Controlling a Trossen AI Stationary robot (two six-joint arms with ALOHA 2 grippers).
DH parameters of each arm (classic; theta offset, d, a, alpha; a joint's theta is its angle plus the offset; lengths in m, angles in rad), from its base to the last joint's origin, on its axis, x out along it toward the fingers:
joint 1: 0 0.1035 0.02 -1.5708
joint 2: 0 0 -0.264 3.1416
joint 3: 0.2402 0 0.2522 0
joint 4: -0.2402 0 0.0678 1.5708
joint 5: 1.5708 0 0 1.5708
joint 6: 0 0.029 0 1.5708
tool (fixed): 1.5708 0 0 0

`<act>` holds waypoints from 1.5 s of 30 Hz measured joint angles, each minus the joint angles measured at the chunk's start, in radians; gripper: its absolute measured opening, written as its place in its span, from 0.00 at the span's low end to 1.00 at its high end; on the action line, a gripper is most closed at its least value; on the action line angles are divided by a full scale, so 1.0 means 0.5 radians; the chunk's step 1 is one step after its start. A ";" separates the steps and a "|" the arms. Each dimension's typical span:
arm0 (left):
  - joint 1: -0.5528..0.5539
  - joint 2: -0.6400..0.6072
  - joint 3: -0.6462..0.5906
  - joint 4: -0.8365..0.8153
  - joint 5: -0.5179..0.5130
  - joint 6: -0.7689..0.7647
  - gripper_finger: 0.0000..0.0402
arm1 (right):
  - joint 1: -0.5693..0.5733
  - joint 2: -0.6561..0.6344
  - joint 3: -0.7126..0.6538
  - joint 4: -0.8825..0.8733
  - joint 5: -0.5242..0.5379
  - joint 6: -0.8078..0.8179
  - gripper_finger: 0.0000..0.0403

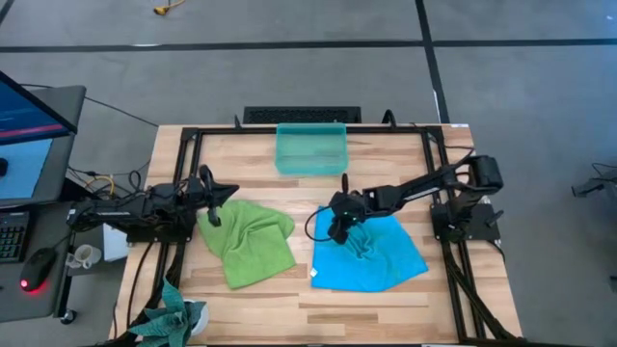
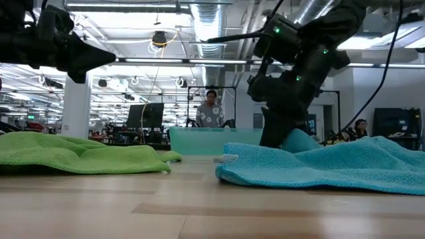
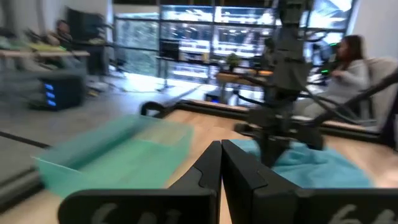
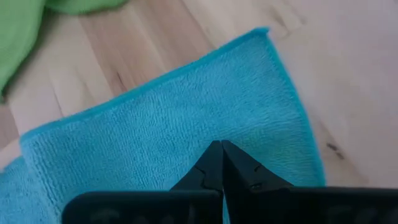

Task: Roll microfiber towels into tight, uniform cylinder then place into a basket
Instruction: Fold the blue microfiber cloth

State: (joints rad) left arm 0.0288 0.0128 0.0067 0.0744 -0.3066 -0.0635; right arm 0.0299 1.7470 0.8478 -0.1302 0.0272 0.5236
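Wooden table [image 1: 289,299] bare between green [image 1: 249,241] and blue towels [image 1: 376,258]

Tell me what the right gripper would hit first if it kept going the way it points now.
The blue towel. The right gripper points steeply down with its fingers shut, and blue cloth fills the view just past its tips; it may already be pinching a fold. The wooden table lies beneath.

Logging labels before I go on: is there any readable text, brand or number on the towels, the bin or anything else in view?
No readable text anywhere.
Blue towel: small white tag, unreadable. Green towel, bin: no visible label.
Monitor at the table's left: contents too small to read.
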 joint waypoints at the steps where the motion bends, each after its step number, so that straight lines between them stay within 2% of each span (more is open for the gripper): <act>1: 0.000 0.000 0.000 0.001 -0.013 0.003 0.00 | -0.002 0.023 0.009 0.001 -0.007 0.000 0.05; 10: -0.001 0.001 0.000 0.003 -0.023 -0.014 0.00 | -0.074 0.211 0.176 0.033 0.008 0.001 0.04; 15: -0.001 0.001 0.000 0.003 -0.023 -0.018 0.00 | -0.129 0.385 0.373 0.031 0.105 -0.001 0.04; 25: 0.000 0.001 0.000 0.003 -0.023 -0.022 0.00 | -0.228 0.592 0.751 -0.049 0.106 -0.122 0.04; 33: 0.000 0.000 0.000 0.003 -0.023 -0.021 0.00 | -0.220 0.508 0.830 -0.266 0.133 -0.181 0.06; 39: 0.000 0.001 0.000 0.003 -0.022 -0.022 0.00 | -0.127 0.329 0.832 -0.421 0.403 -0.233 0.06; 42: 0.000 0.000 0.000 0.003 -0.022 -0.022 0.00 | -0.040 0.192 0.831 -0.608 0.507 -0.270 0.06; 45: 0.000 0.000 0.000 0.003 -0.022 -0.022 0.00 | 0.079 0.050 0.807 -0.777 0.722 -0.292 0.06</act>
State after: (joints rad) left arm 0.0287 0.0129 0.0067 0.0761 -0.3176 -0.0747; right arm 0.0695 1.7719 1.2514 -0.5188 0.3883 0.3773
